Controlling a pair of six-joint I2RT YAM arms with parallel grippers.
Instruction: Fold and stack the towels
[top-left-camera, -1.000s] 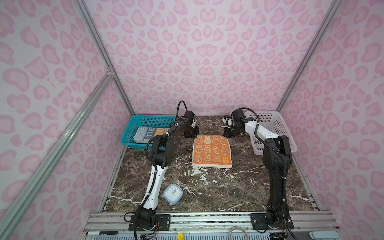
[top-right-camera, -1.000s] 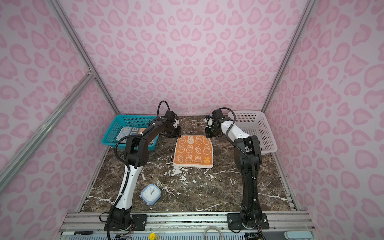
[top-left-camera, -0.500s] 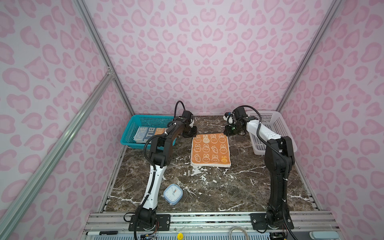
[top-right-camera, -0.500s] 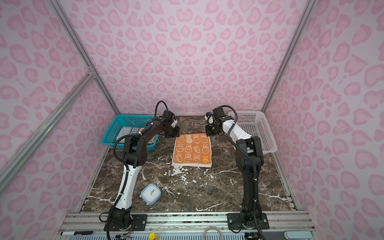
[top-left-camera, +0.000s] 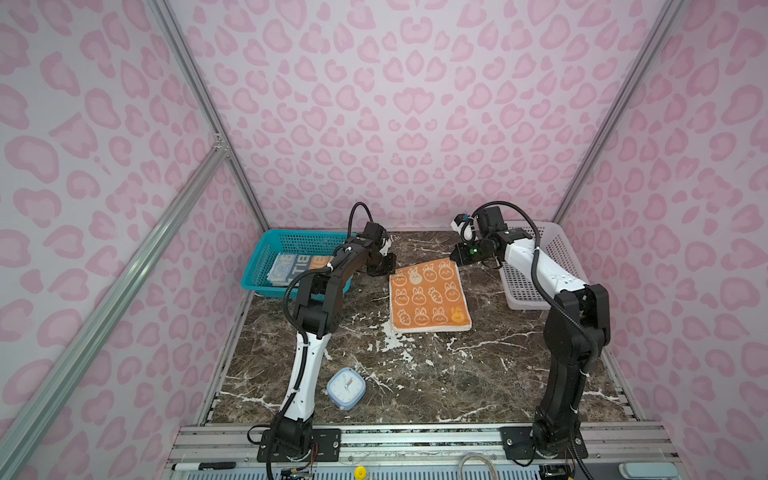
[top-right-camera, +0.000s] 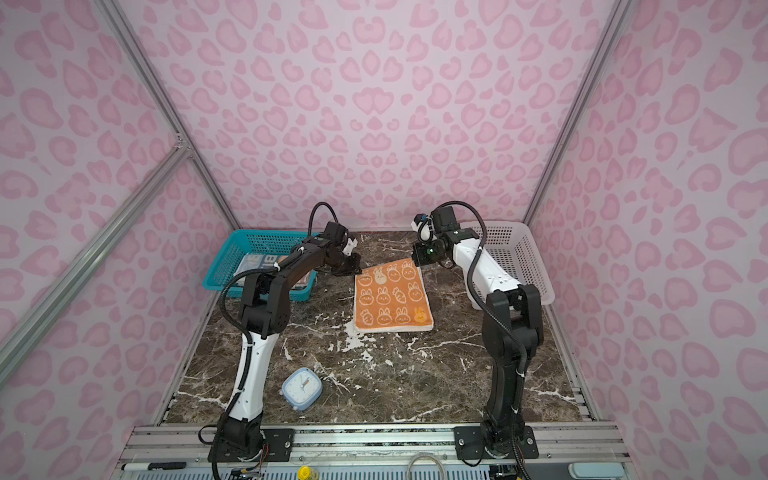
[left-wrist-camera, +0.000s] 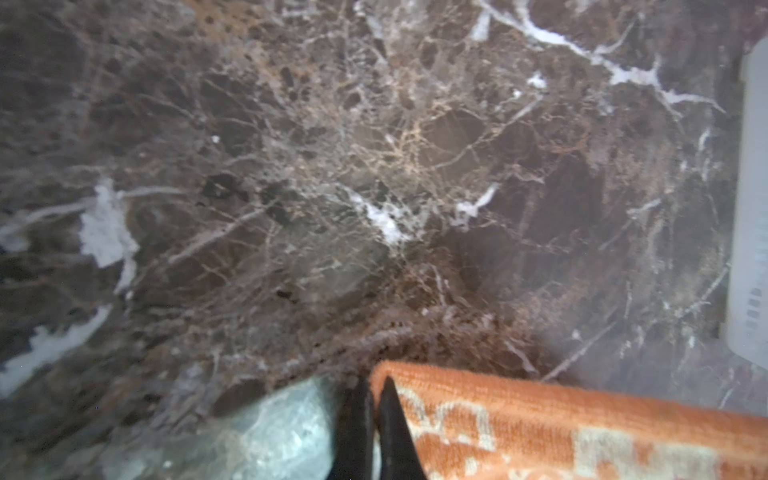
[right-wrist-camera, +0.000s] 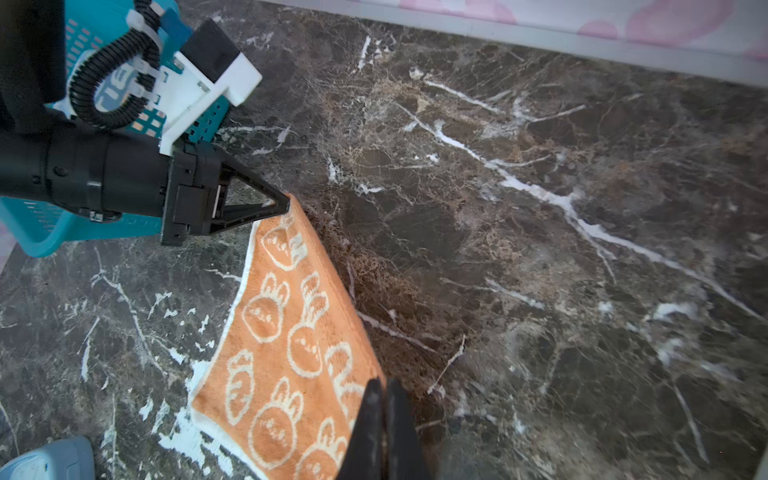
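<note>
**Item 1: left gripper** (top-left-camera: 390, 272) (top-right-camera: 358, 270) (left-wrist-camera: 376, 382) (right-wrist-camera: 284, 203). Its jaws are closed together and pinch one far corner of the orange towel. In the left wrist view the cloth edge sits right at the tips.

**Item 2: right gripper** (top-left-camera: 456, 260) (top-right-camera: 414, 262) (right-wrist-camera: 382, 384). Its jaws are also closed together, clamped on the other far corner of the same towel.

**Item 3: orange towel** (top-left-camera: 430, 297) (top-right-camera: 392, 299) (left-wrist-camera: 540, 424) (right-wrist-camera: 286, 345). It has a cream rabbit and carrot print. Its far edge is stretched between the two grippers and raised well off the surface at the right gripper's corner, but still low at the left gripper's corner. The rest runs away from the grippers toward the arm bases and lies flat on the surface. A cream edge shows along the side under the left gripper and along the end farthest from both grippers.

**Item 4: lettered towel** (top-left-camera: 299, 266) (top-right-camera: 266, 262). It is folded and lies inside the teal basket, behind the left gripper on its outer side. The left arm partly hides it.

**Item 5: teal basket** (top-left-camera: 254, 270) (top-right-camera: 220, 266). It stands just beside the left gripper, on the side away from the right gripper.

**Item 6: white basket** (top-left-camera: 557, 249) (top-right-camera: 528, 249) (left-wrist-camera: 752, 208). It stands beside the right gripper on its outer side, and the right arm reaches past it.

**Item 7: clock** (top-left-camera: 346, 387) (top-right-camera: 302, 388). It is small and pale blue, and sits well apart from both grippers, near the left arm's base.

**Item 8: surface** (top-left-camera: 415, 374) (top-right-camera: 395, 374). It is dark brown marble with white veins.
</note>
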